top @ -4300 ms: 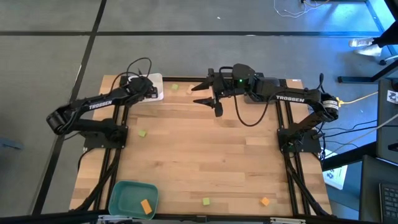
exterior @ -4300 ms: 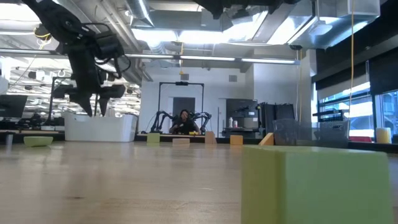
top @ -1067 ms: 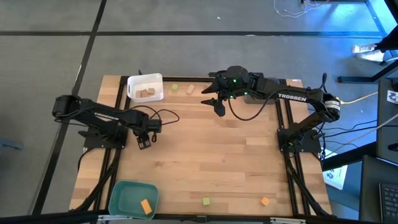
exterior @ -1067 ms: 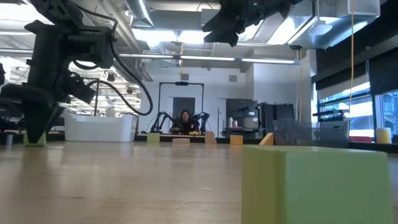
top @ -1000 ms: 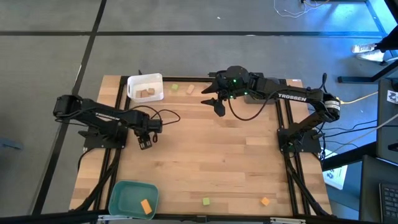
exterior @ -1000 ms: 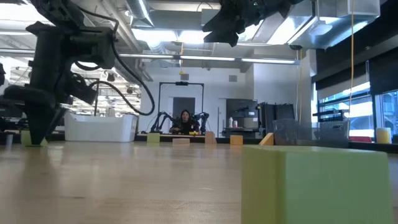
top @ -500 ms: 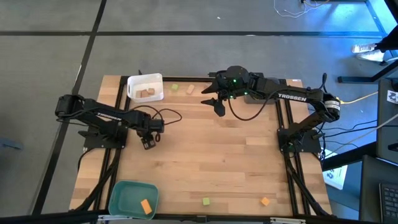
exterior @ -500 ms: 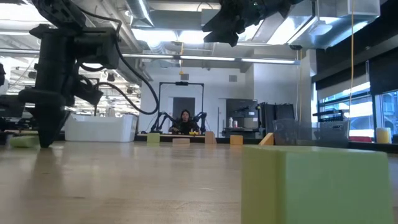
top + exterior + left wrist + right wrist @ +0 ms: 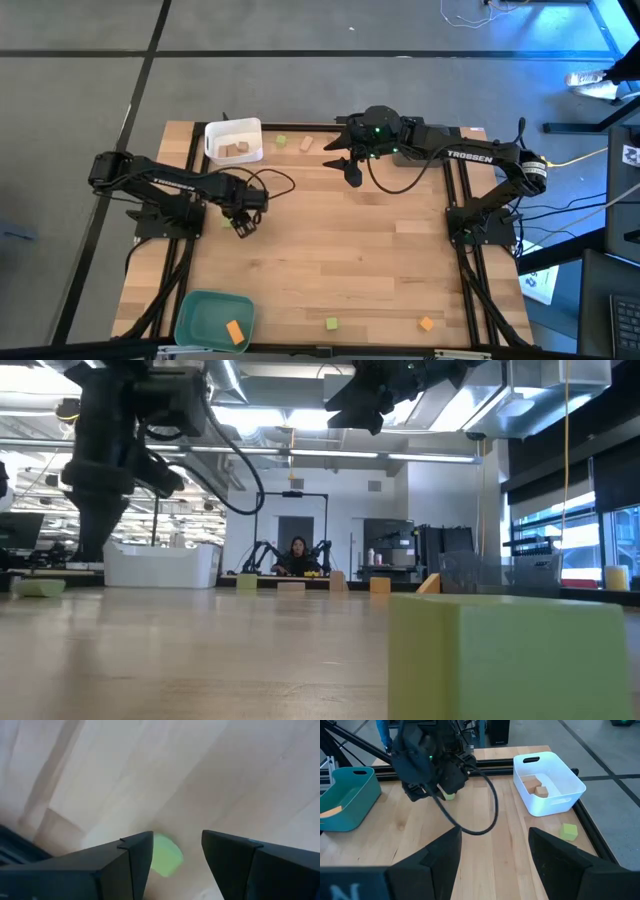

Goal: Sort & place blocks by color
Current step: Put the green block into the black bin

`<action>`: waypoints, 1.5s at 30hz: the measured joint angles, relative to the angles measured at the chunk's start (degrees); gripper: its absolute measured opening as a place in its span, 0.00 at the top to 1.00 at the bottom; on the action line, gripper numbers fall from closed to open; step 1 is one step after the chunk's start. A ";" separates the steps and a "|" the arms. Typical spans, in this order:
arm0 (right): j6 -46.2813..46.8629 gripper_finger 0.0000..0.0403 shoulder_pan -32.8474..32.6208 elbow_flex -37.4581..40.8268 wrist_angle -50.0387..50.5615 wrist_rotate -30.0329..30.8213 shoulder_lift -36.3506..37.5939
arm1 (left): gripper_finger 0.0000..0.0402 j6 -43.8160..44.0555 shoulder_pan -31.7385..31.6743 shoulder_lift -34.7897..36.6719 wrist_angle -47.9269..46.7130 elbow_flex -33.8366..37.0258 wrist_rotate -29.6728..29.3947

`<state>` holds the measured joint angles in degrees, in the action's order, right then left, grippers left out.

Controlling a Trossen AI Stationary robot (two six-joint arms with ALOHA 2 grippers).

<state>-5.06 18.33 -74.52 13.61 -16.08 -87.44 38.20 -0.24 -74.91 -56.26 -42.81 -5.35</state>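
Left gripper (image 9: 172, 851) hung w/ fingers (image 9: 131, 855) partly apart, gripping nothing (small light-green cube block (image 9: 165, 854) lay on the wood table (image 9: 240, 780) below them). Farther off, right gripper (image 9: 340, 160) waited wide open, empty.

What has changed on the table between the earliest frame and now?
The left gripper left the white tray at the far edge and swung toward the table's middle-left, now hovering near a light green block with partly open fingers, not yet gripping it. The right gripper shifted only slightly and stays open over the far edge. The teal tray, its orange block and the loose blocks near the front edge stayed put.
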 joint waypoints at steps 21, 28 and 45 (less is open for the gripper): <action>0.05 0.42 0.00 0.00 -0.02 0.00 0.00 | 0.59 14.27 13.51 0.00 -4.45 0.52 -2.79; 0.26 0.42 0.02 0.00 -0.02 0.00 0.00 | 0.59 18.99 15.88 0.00 -4.21 2.14 -3.17; 0.26 0.42 0.01 0.00 -0.04 0.00 0.00 | 0.59 20.24 16.91 0.00 -0.50 7.19 -4.15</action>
<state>-4.80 18.34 -74.52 13.56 -16.08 -87.44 58.43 16.67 -74.91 -56.76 -35.62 -9.50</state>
